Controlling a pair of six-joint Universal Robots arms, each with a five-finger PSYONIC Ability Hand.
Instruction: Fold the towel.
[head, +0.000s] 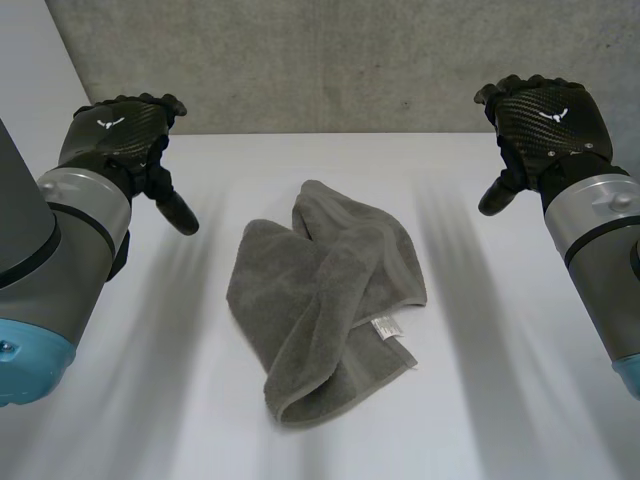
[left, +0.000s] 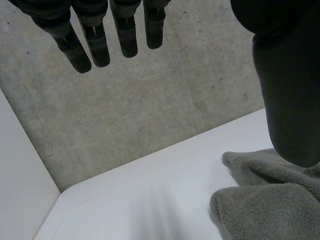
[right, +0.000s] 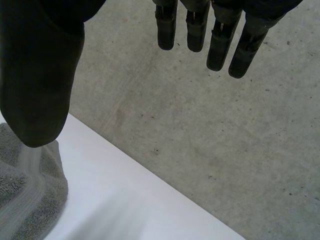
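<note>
Btwn left robot hand (head: 118, 140) & right robot hand (head: 548, 125) — crumpled towel (head: 325, 300).

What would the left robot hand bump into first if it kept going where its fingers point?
Probably the concrete wall behind the table. The left robot hand points at it with nothing between; the towel lies aside, by its thumb.

White table (head: 520, 400); rough grey concrete wall (head: 330, 60) behind its far edge; plain white panel (head: 30, 60) left.
</note>
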